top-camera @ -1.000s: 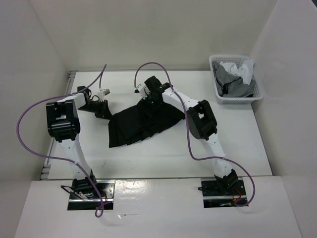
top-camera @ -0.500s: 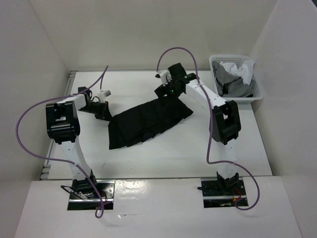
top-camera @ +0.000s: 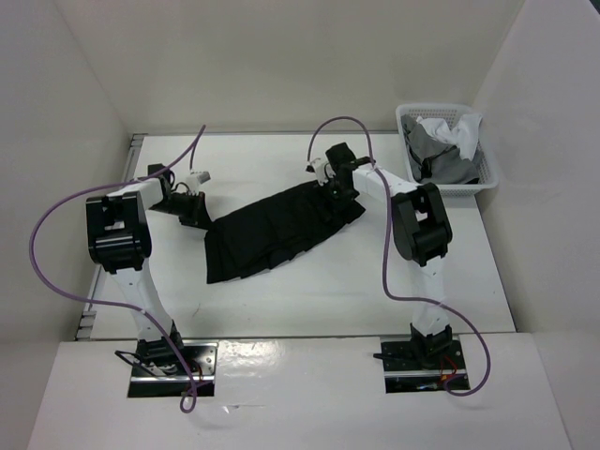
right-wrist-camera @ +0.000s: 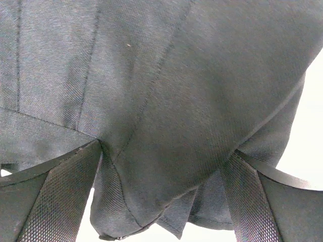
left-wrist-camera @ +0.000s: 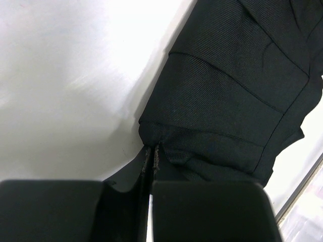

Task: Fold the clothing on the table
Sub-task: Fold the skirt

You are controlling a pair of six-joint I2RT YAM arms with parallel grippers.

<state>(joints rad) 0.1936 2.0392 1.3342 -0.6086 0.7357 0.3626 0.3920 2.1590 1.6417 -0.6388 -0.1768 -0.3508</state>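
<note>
The left tool (left-wrist-camera: 152, 157) pinches the skirt (top-camera: 272, 230); the right tool (right-wrist-camera: 164, 151), wide, should close low, catching every layer.

In the right wrist view the black pleated fabric skirt (right-wrist-camera: 166, 101) runs off the top and left edges, and the right arm's black mesh-faced fingers (right-wrist-camera: 48, 199) are cut by the bottom corners. In the left wrist view the left arm's black fingers (left-wrist-camera: 212, 212) are cropped at the bottom edge, and the skirt runs off the top and right. From above, both pairs of fingers are too small and dark against the cloth to make out, and the grey and white garments (top-camera: 445, 145) heaped in the white plastic basket (top-camera: 448, 190) cannot be counted.
</note>
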